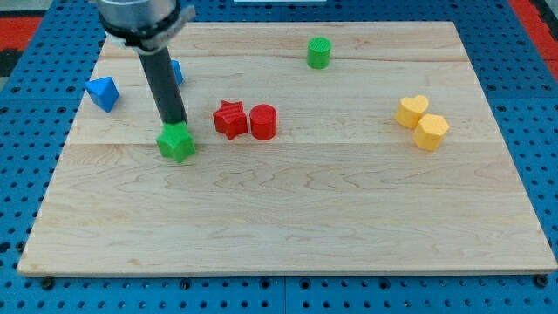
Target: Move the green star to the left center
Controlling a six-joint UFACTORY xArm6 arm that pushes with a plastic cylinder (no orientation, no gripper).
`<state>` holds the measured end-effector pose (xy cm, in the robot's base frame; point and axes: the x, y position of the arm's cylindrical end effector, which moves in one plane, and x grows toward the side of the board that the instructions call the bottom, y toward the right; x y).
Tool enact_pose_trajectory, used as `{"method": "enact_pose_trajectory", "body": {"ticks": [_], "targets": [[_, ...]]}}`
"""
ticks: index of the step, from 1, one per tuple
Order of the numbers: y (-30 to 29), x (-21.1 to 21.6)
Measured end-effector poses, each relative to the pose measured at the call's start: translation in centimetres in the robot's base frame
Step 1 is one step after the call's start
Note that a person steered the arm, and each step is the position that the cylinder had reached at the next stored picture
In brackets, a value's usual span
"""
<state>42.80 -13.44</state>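
My rod comes down from the view's top left, and my tip (177, 123) rests at the upper edge of the green star (176, 142), touching it or very nearly so; the exact contact is hidden behind the star's top. I carry no pincer: the arm ends in this plain dark rod, so there is nothing to open, close or hold.

Position of the green star: on the wooden board (288, 227), in the left part, roughly at mid-height, set in from the left edge. It lies flat on the board.

Other blocks:
- A red star (230, 119) lies to the right of the green star and slightly higher in the view, near it but apart.
- A red cylinder (263, 121) stands just beside the red star on its right, touching or almost touching.
- A green cylinder (319, 53) stands near the board's top edge, right of centre.
- Two yellow blocks sit close together at the right side: a yellow heart (411, 111) and, lower right of it, a yellow block (431, 131) with a faceted outline.
- A blue block (102, 92) with angled faces lies at the board's left edge, above and left of the green star.
- A second blue block (176, 71) is mostly hidden behind my rod; its shape cannot be made out.
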Motion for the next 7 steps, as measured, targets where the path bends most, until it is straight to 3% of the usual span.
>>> {"method": "enact_pose_trajectory", "body": {"ticks": [3, 4, 5, 7], "targets": [[6.3, 7.7], [4.6, 12.0], [-2.6, 8.5], [-4.7, 5.3]]}}
